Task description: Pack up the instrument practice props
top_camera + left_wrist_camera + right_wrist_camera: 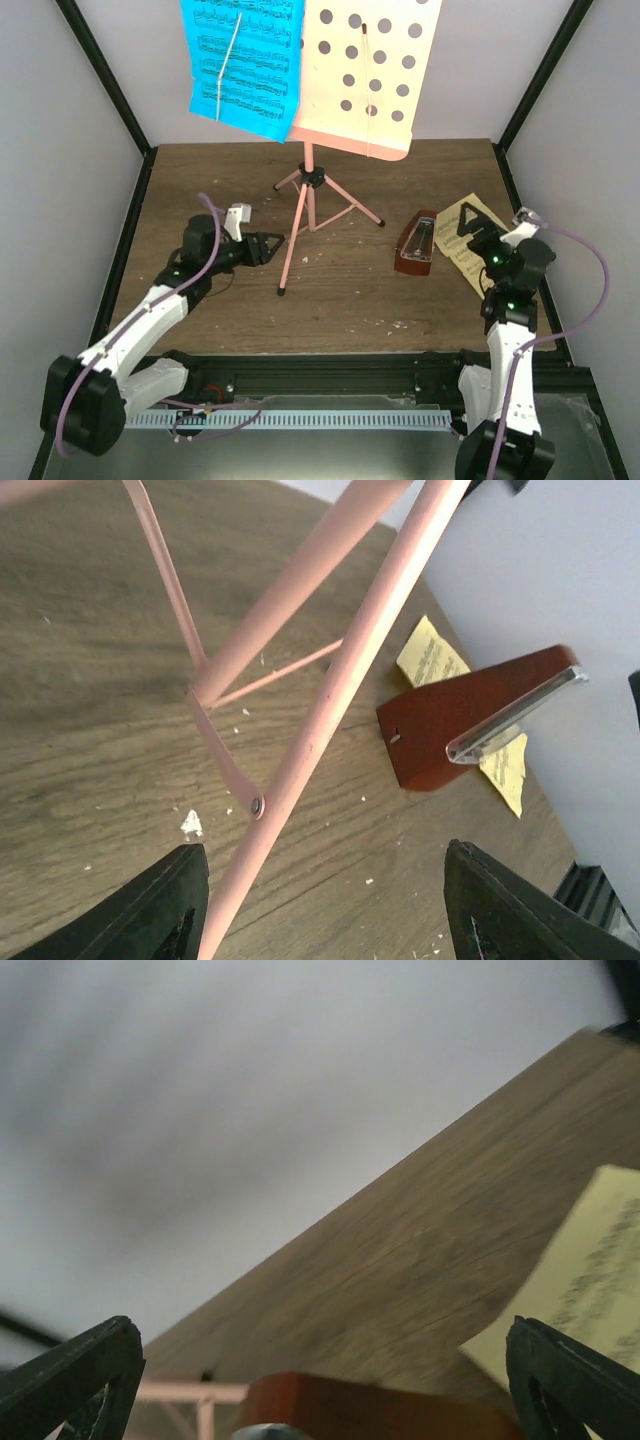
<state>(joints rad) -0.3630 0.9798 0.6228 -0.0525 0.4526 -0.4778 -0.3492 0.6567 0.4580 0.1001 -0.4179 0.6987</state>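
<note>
Top view: the pink music stand (305, 190) is upright mid-desk, tripod spread, with a blue sheet-music page (245, 60) clipped on the left half of its hole-dotted panel. The metronome (417, 245) sits to the right of the legs, and a yellow page (468, 240) lies flat just beyond it, near the right wall. My left end effector (268, 245) is well above the desk and level beside the nearest tripod leg. My right end effector (478, 235) hangs over the yellow page, close to the metronome. Nothing is packed yet. Left wrist view: my fingers (150, 910) stand apart, and the pink leg (340, 680) runs down between them, nearer the left one, with no contact that I can make out. The metronome (460, 720) and its clear cover are beyond, on the wooden desk (100, 680). I judge this as lining up a grasp on the leg, to fold or steady the stand. Next I must centre the leg between the jaws, then close gently so the stand does not tip. Right wrist view: fingers (70, 1380) wide apart and holding nothing, the metronome top (370, 1410) just below them, and the yellow page (590, 1280) to the right. The view is blurred, so I cannot tell which of the two I am aimed at. Either one needs a descent before closing.
</note>
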